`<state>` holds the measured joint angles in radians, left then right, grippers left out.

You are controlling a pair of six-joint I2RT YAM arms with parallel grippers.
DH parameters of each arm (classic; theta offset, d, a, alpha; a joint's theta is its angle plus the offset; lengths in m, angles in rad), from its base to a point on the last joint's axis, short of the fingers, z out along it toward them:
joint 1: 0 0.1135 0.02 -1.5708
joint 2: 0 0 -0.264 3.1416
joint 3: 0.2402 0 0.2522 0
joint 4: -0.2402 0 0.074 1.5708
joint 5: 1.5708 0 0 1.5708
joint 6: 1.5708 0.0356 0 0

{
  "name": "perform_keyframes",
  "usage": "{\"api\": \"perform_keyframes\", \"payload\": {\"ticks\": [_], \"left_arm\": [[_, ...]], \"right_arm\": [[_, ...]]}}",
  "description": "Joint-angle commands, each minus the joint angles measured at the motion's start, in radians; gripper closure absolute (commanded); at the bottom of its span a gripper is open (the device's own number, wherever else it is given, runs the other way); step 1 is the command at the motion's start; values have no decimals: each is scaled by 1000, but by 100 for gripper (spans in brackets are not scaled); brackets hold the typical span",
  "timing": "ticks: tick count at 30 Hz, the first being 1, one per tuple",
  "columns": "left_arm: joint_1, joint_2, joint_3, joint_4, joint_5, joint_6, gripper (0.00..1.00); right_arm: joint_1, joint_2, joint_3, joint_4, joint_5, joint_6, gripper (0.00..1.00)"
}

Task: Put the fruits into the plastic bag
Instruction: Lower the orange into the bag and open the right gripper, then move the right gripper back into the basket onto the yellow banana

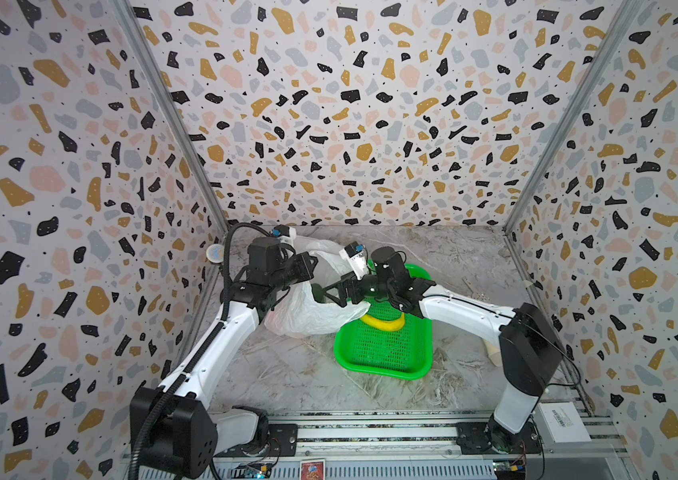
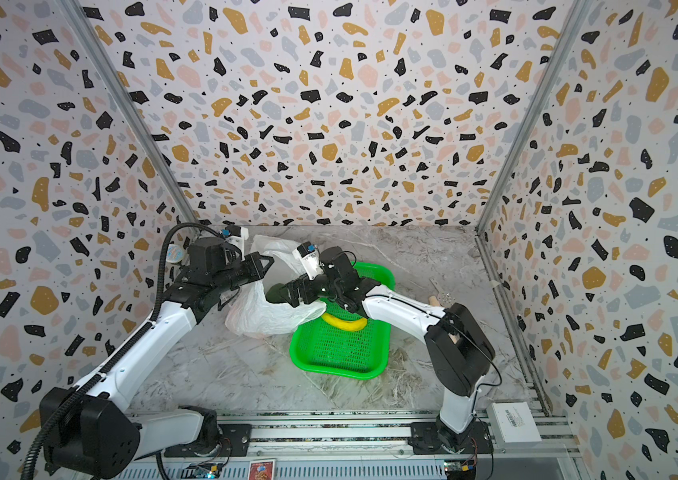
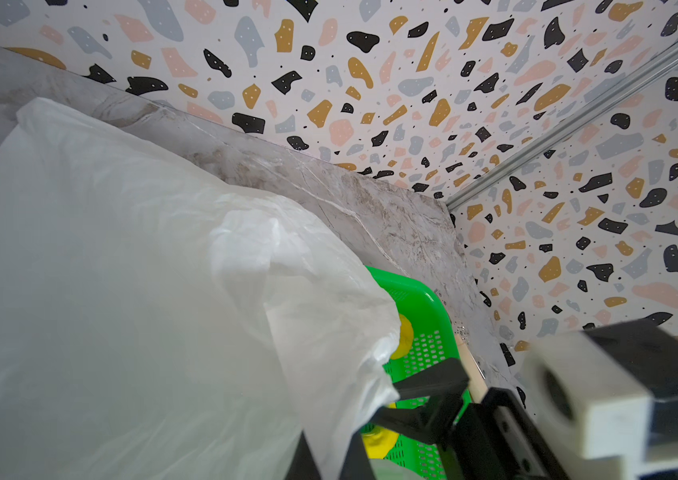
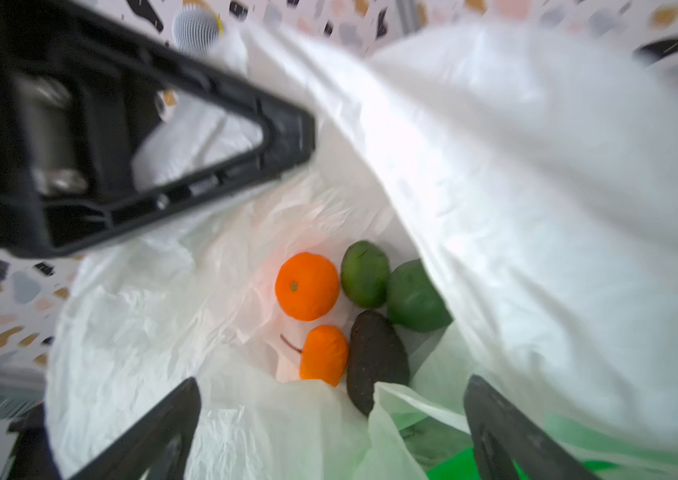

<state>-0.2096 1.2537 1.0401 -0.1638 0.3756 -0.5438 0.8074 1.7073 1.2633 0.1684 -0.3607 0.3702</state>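
Note:
The translucent white plastic bag [image 1: 312, 318] [image 2: 266, 320] lies beside the tray. My left gripper [image 1: 310, 266] [image 3: 329, 455] is shut on the bag's upper edge and holds the mouth up. At the mouth, my right gripper [image 1: 326, 295] [image 4: 331, 399] is open with nothing between its fingers. Inside the bag [image 4: 536, 208] lie two orange fruits [image 4: 307, 286], two green fruits [image 4: 365, 274] and a dark avocado [image 4: 376, 361] just ahead of the open jaws. A yellow banana [image 1: 383, 323] [image 2: 343, 323] rests in the tray, partly under the right arm.
The bright green perforated tray [image 1: 383, 357] [image 2: 341, 353] sits right of the bag. A beige wooden stick [image 1: 493, 353] [image 2: 435, 300] lies near the right wall, partly behind the right arm. A white box [image 1: 563, 422] sits at the front right. Patterned walls enclose three sides.

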Motion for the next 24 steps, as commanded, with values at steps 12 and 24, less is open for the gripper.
{"api": "perform_keyframes", "payload": {"ticks": [12,24], "left_arm": [[-2,-9,-19,34,-22,-19,100],[-1,9,-16,38,-3,-31,100]], "right_arm": [[-119,-426,-525,48,328,34,1],[-17,-48,-245,-355,393,-315,2]]}}
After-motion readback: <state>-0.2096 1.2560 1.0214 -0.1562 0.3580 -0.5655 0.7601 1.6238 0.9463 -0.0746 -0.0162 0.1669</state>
